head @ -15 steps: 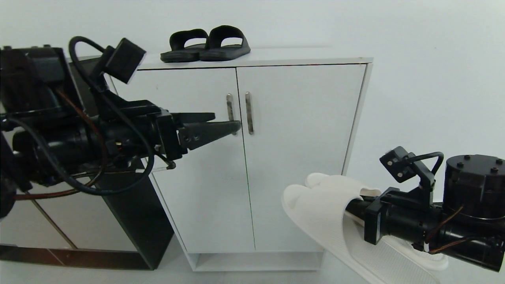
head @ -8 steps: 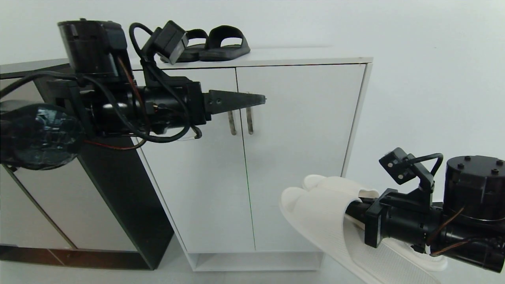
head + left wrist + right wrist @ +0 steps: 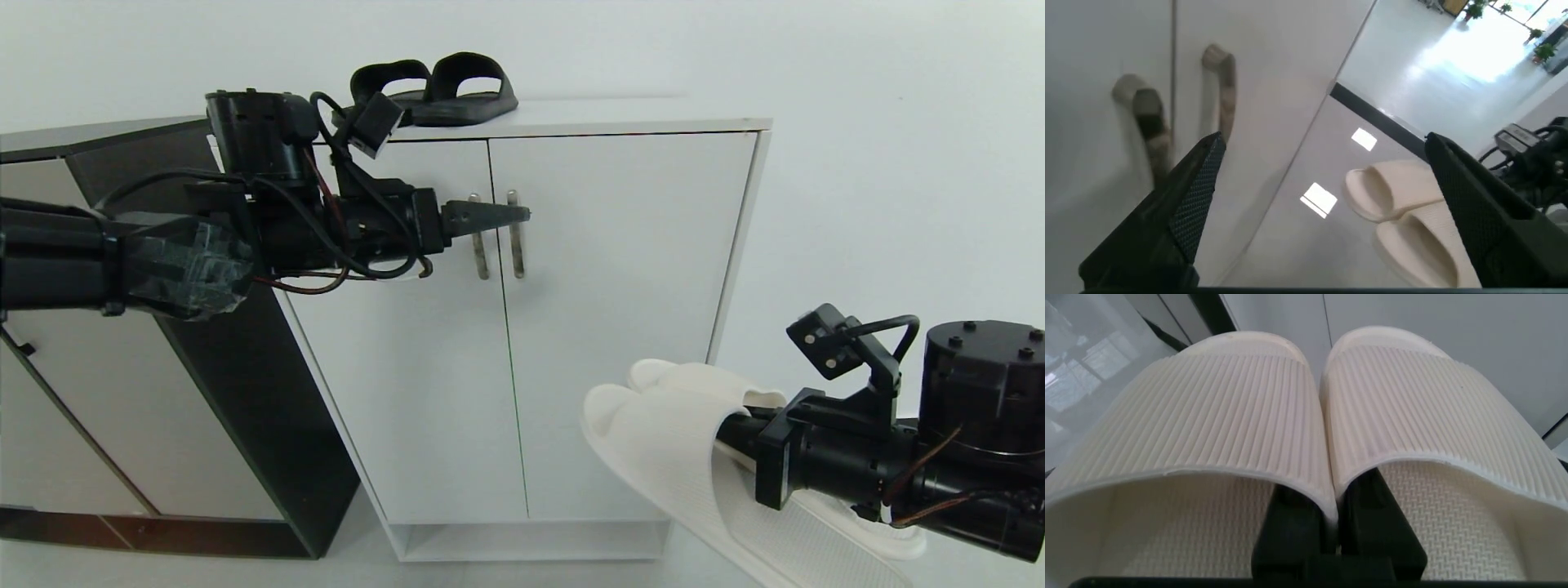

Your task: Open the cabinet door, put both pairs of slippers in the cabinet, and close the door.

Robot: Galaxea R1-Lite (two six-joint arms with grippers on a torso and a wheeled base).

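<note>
**Head view.** Both doors of cabinet [image 3: 620, 327] shut. Left gripper [image 3: 522, 216] out in front of left-door handle [image 3: 478, 237] and right-door handle [image 3: 515, 237], tips level w/ their upper part. Seen side-on, so can't tell finger gap or any contact w/ a handle. Black slippers [image 3: 433, 88] up on cabinet top, toward its left end. White slippers [image 3: 661, 441] held low at right, in front of right door, toes toward cabinet.

Risks, as judged:
- Could catch both handles at once, given how close together, or the wrong one, and open nothing.
- Could slide off the smooth bar if pinched near its end.
- Could knock the white slippers if right door swings out, since hanging in its likely arc.

**Left wrist view.** Fingers of left gripper [image 3: 1323, 204] wide apart, nothing btwn them. Both handles close by one finger, not centred in the gap. Adds to head view: jaw opening and sideways offset. Depth to handles hard to judge. Closing from here would prob. grab air or clip a bar w/ a finger edge.

**Right wrist view.** Right gripper [image 3: 1331, 518] clamped on the white slippers' two inner strap walls, pair side by side, ribbed straps up. Adds to head view: the grip itself. Thin pinch on soft material, so a jolt or door bump could twist the pair or drop one.
</note>
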